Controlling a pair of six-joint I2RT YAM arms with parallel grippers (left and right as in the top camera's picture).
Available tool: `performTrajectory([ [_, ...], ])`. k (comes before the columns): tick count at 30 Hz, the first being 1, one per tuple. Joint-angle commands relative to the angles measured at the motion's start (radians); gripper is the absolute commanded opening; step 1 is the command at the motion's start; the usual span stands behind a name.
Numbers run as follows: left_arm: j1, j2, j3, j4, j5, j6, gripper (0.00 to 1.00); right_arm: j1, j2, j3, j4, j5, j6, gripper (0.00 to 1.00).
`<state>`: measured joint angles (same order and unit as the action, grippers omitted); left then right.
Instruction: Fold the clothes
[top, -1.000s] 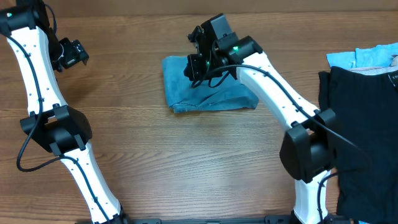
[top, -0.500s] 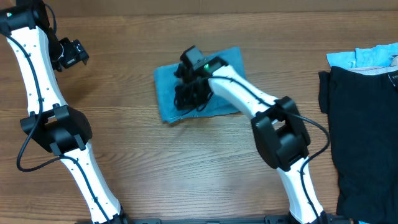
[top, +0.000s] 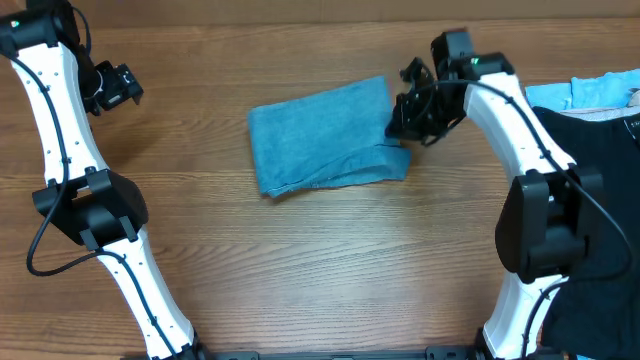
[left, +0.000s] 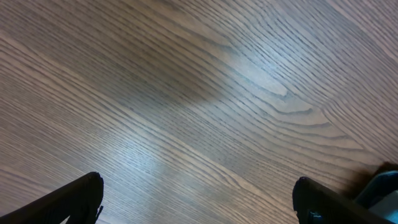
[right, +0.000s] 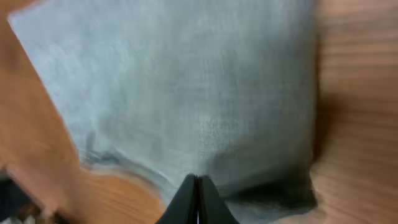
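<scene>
The folded blue cloth (top: 325, 135) lies flat on the worktop (top: 320, 270), directly to the left of the right gripper (top: 405, 112). That gripper sits at the cloth's right edge, its fingers pressed together. In the right wrist view no fabric shows between them, and the tips point at the lower hem. Whether they touch the cloth cannot be told.

The main risk is drag. If the closed tips rest on the top layer, or have snagged a thread, any sideways move could pull that layer with them and open the fold. The lower corner nearest the gripper already looks loose and slightly lifted, so it would probably go first. A low sweep of the arm across the bundle could also skew it.

To the right of the right gripper wait a black garment (top: 580, 200) and a light blue piece (top: 600, 92). Reaching for them at worktop height might bunch them up.

The left gripper (top: 118, 85) hangs far off on the opposite side of the cloth, its fingers spread wide and empty, too distant to steady anything.
</scene>
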<state>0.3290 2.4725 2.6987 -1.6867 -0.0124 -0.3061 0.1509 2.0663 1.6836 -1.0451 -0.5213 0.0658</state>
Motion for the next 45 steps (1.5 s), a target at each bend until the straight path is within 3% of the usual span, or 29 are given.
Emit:
performTrajectory([
  [1, 0.004, -0.003, 0.019, 0.000, -0.006, 0.018, 1.00, 0.000, 0.004, -0.216, 0.124, -0.003, -0.044, 0.04],
  [5, 0.004, -0.003, 0.019, 0.000, -0.006, 0.018, 1.00, -0.001, 0.004, -0.510, 0.396, 0.156, 0.043, 0.04],
  [7, 0.004, -0.003, 0.019, 0.000, -0.006, 0.018, 1.00, -0.001, 0.004, -0.527, 0.414, 0.166, 0.043, 0.04],
  [10, 0.004, -0.003, 0.019, 0.000, -0.006, 0.018, 1.00, -0.003, -0.013, -0.403, 0.330, 0.161, 0.042, 0.04],
  [15, 0.003, -0.003, 0.019, 0.000, -0.006, 0.018, 1.00, -0.002, -0.092, -0.038, 0.067, 0.160, 0.039, 0.04],
  [18, 0.003, -0.003, 0.019, 0.000, -0.006, 0.018, 1.00, 0.000, -0.119, -0.006, 0.025, 0.022, -0.005, 0.04],
  [23, -0.002, -0.003, 0.019, 0.000, -0.006, 0.018, 1.00, 0.004, -0.112, -0.186, 0.133, -0.051, -0.076, 0.04],
  [25, -0.002, -0.003, 0.019, 0.000, -0.006, 0.018, 1.00, 0.007, -0.112, -0.291, 0.217, -0.145, -0.125, 0.04],
  [29, -0.002, -0.003, 0.019, 0.000, -0.006, 0.018, 1.00, 0.013, -0.111, -0.547, 0.484, -0.153, -0.126, 0.04],
  [31, -0.004, -0.003, 0.019, 0.000, -0.006, 0.018, 1.00, 0.007, -0.110, -0.615, 0.541, -0.141, -0.124, 0.04],
  [34, -0.003, -0.003, 0.019, 0.000, -0.006, 0.018, 1.00, -0.002, -0.115, -0.535, 0.465, -0.140, -0.119, 0.04],
  [40, -0.003, -0.003, 0.019, 0.000, -0.006, 0.018, 1.00, 0.000, -0.148, -0.132, 0.189, -0.190, -0.122, 0.04],
  [45, -0.003, -0.003, 0.019, 0.000, -0.006, 0.018, 1.00, 0.037, -0.089, -0.123, 0.186, -0.185, -0.172, 0.04],
])
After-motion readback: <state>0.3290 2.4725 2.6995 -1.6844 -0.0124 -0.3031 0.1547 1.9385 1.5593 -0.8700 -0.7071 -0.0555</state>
